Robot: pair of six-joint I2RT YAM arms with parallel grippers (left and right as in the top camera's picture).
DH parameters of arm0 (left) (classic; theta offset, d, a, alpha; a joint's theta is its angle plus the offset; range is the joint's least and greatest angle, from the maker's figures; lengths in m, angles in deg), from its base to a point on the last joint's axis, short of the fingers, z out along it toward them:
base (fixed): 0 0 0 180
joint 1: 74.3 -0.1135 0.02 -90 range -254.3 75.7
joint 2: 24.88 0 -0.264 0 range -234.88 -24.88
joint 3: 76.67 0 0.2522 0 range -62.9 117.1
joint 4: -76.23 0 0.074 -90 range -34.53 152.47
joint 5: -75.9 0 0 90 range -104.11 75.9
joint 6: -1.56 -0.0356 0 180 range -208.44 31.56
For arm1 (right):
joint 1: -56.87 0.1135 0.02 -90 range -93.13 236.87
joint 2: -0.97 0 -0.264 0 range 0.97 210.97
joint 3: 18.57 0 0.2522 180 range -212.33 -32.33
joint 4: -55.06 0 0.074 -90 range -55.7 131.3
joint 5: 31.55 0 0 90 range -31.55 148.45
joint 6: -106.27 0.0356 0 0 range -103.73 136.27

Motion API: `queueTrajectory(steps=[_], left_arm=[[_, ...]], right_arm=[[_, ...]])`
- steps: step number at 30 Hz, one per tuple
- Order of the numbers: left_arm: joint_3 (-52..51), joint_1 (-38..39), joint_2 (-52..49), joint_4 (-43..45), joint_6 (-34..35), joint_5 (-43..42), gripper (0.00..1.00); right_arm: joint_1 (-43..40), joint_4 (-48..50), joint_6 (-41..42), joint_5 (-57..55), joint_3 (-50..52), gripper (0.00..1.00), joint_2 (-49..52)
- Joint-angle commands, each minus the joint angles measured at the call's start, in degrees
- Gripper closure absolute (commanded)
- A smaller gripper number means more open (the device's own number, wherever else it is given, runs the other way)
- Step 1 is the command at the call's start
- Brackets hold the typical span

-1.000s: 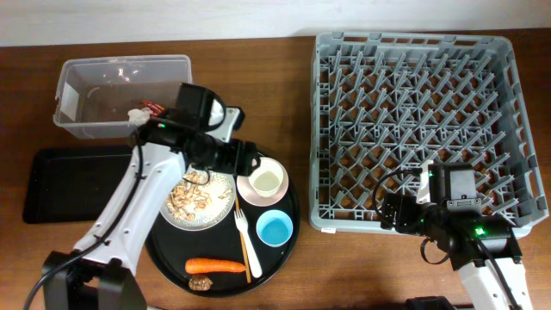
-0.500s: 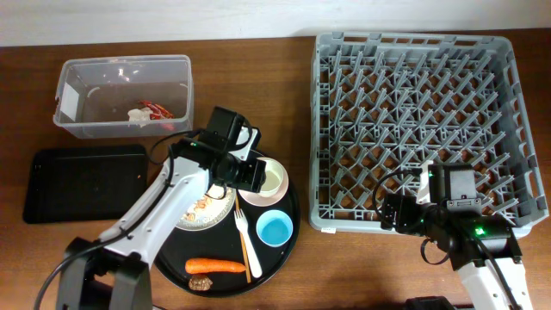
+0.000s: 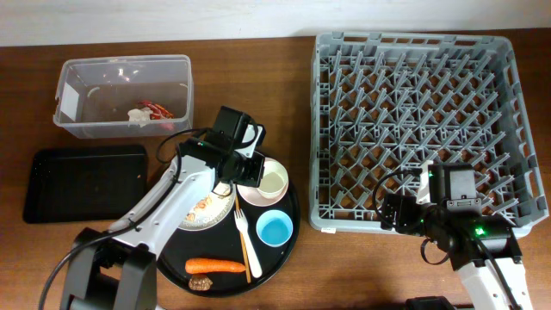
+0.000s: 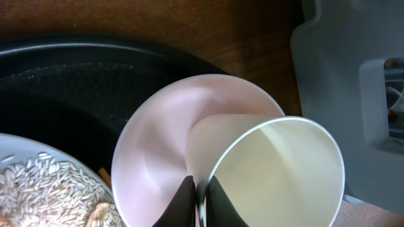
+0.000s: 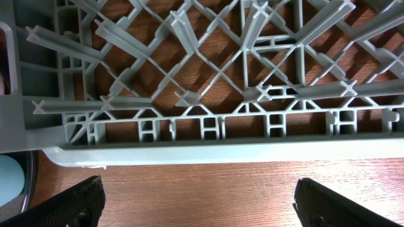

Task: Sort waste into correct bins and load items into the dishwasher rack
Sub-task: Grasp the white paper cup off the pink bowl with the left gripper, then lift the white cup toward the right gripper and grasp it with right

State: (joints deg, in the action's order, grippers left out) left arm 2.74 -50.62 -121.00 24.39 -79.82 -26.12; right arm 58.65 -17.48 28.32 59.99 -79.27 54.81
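My left gripper [image 4: 201, 203] is shut on the rim of the small white cup [image 4: 284, 170], one finger inside the wall and one outside. The cup stands tilted inside the pale pink bowl [image 4: 154, 145] on the round black tray [image 3: 164, 257]. In the overhead view the left gripper [image 3: 251, 172] is at the bowl [image 3: 255, 191]. The white plate [image 3: 205, 209] holds beige scraps. A light-blue cup [image 3: 275, 229], a fork [image 3: 245, 239], a carrot [image 3: 215, 265] and a brown lump [image 3: 200, 282] lie on the same tray. My right gripper [image 5: 202, 203] is open over bare table by the grey rack [image 3: 422, 120].
The clear tub [image 3: 86, 95] at the back left holds a red wrapper [image 3: 155, 109] and a white scrap [image 3: 136, 116]. A shallow black rectangular tray [image 3: 82, 181] lies in front of it. The rack's near wall [image 5: 208, 135] runs just beyond my right fingers.
My left arm came down at the bowl, and its jaws went from open to shut on the white cup's rim. The right arm stayed still.
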Motion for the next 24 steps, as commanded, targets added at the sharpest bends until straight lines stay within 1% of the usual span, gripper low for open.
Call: queueTrajectory(steps=[1, 5, 8, 11, 12, 13, 14, 15, 17, 19, 20, 24], left_arm=[[-0.26, 0.33, -0.76, -0.07, -0.31, -0.55, 1.0], [1.11, -0.92, -0.63, -0.37, -0.31, 0.28, 1.0], [3.82, -2.84, 0.57, -2.49, -0.31, 0.26, 1.0], [7.67, -5.2, 3.21, -5.51, -0.31, 0.02, 1.0], [9.33, -6.34, 4.68, -6.6, -0.31, -2.01, 1.0], [10.95, -8.46, 7.13, -6.58, -0.33, -11.56, 1.0], [11.17, -9.35, 7.93, -5.81, -0.46, -17.2, 1.0], [11.19, -10.43, 8.76, -4.13, -1.18, -25.86, 1.0], [11.19, -12.13, 9.18, -1.14, -2.6, -40.3, 1.0], [11.17, -13.38, 8.98, 0.81, -2.67, -50.1, 1.0], [11.17, -13.66, 8.87, 1.2, -2.67, -53.16, 1.0], [11.17, -13.66, 8.81, 1.55, -2.69, -61.35, 1.0]], right_arm=[[-0.35, -0.15, 0.48, 0.35, -0.74, 0.01, -0.07], [-0.35, -0.11, 0.48, 0.35, -0.74, 0.01, -0.07], [-0.35, 0.37, 0.5, 1.01, -0.76, 0.01, -0.07], [-0.35, 1.79, 0.46, 4.79, -1.57, 0.01, -0.07], [-0.35, 2.47, 0.44, 6.62, -2.32, 0.01, -0.07], [-0.35, 4.94, -0.04, 10.78, -3.37, 0.01, -0.07], [-0.35, 6.58, -1.42, 13.9, -3.54, 0.01, -0.07], [-0.35, 8.61, -3.17, 17.84, -3.56, 0.01, -0.07], [-0.35, 13.38, -7.02, 27.17, -3.54, 0.01, 0.17], [-0.35, 18.56, -12.41, 37.9, -3.54, 0.01, 0.9], [-0.35, 20.37, -13.97, 41.33, -3.54, 0.01, 1.38], [-0.35, 25.16, -19.96, 53.79, -3.54, 0.02, 3.82]])
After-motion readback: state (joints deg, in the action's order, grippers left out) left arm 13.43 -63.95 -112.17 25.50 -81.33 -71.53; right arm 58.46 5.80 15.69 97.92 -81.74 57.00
